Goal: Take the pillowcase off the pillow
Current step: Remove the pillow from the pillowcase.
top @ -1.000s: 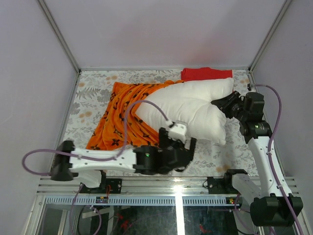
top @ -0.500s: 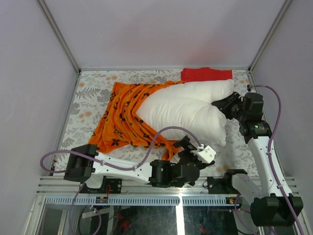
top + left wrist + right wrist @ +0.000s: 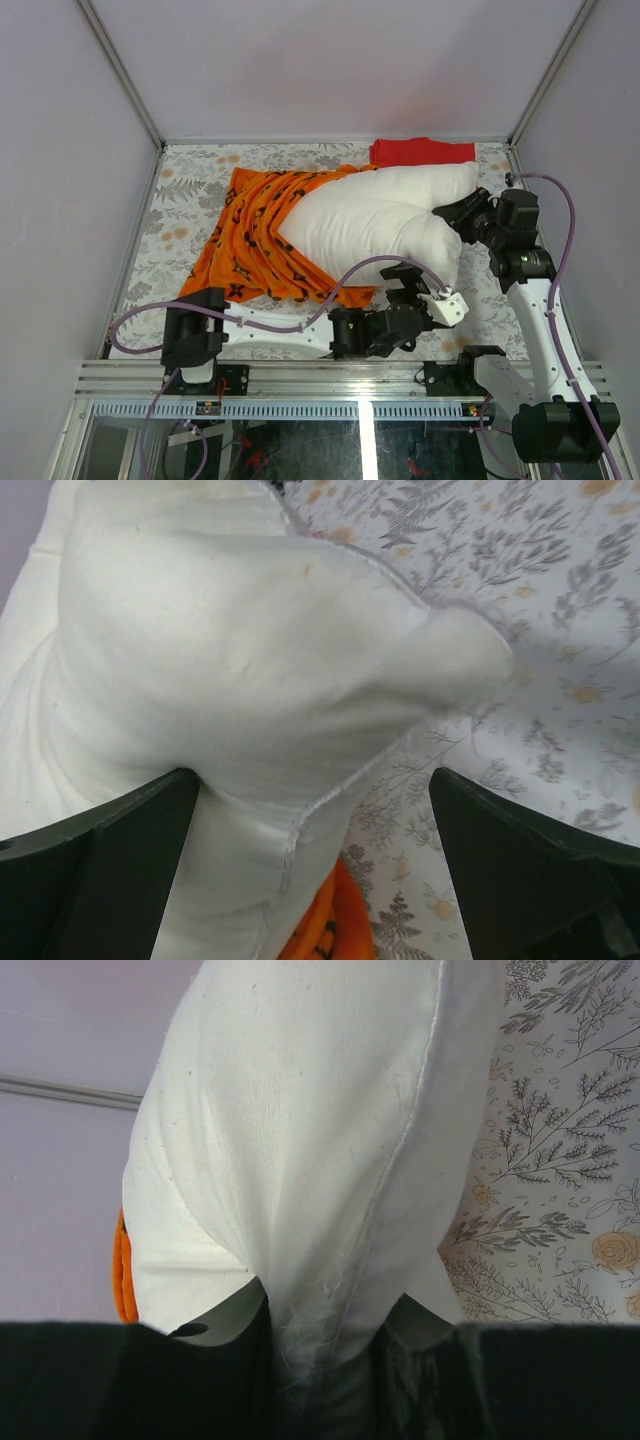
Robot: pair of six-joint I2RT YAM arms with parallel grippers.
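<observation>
The white pillow (image 3: pixel 385 222) lies across the middle right of the table, its left part still inside the orange pillowcase (image 3: pixel 250 235). My right gripper (image 3: pixel 452 214) is shut on the pillow's right edge; in the right wrist view the white fabric (image 3: pixel 300 1160) is pinched between the jaws of that gripper (image 3: pixel 322 1312). My left gripper (image 3: pixel 405 287) is open at the pillow's near edge. In the left wrist view this gripper (image 3: pixel 312 777) straddles a pillow corner (image 3: pixel 250 660) without gripping it, and a bit of the pillowcase (image 3: pixel 325 932) shows below.
A folded plain red cloth (image 3: pixel 422 150) lies at the back right, touching the pillow's far edge. A floral table covering (image 3: pixel 185 195) spans the table. Grey walls enclose the left, back and right sides. The left arm's cable (image 3: pixel 380 265) loops over the pillow's near edge.
My left arm has swung right along the pillow's near edge, from over the pillowcase to the pillow's near right part. The right gripper has kept its hold and not moved.
</observation>
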